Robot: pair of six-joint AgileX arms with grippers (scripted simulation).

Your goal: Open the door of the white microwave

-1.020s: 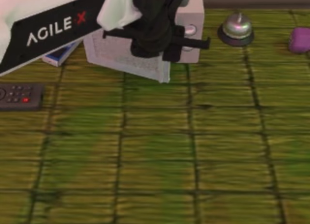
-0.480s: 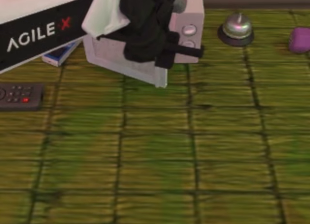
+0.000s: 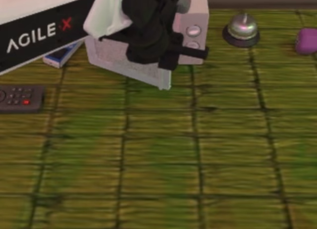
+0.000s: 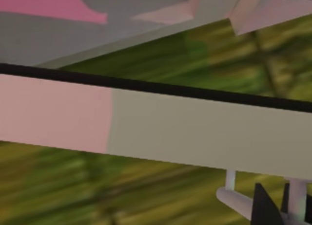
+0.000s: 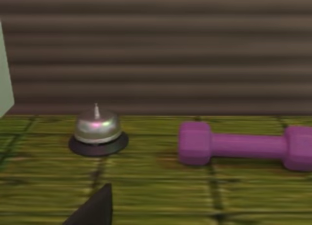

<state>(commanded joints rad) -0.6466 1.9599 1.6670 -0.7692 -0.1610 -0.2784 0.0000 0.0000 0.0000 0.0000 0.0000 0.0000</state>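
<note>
The white microwave (image 3: 195, 13) stands at the table's far edge, left of centre, with two round knobs on its front strip. Its door (image 3: 114, 58) is swung partly out from the front, hinged at the left, its free edge toward the table's middle. My left arm reaches over the microwave, and my left gripper (image 3: 166, 60) sits at that free edge. In the left wrist view the door's edge (image 4: 195, 132) crosses as a wide pale band, and the left gripper (image 4: 275, 203) is shut on the white bar handle (image 4: 236, 200). My right gripper is outside the top view.
A silver call bell (image 3: 241, 28) (image 5: 96, 130) sits right of the microwave, and a purple dumbbell (image 3: 307, 40) (image 5: 243, 144) lies farther right. A dark remote (image 3: 20, 98) and a blue-and-white box (image 3: 62, 55) lie at the left. A brown slatted wall (image 5: 156, 49) backs the table.
Over the first half second my left gripper moved left and the door's free edge swung a little farther out. Nothing has moved since.
</note>
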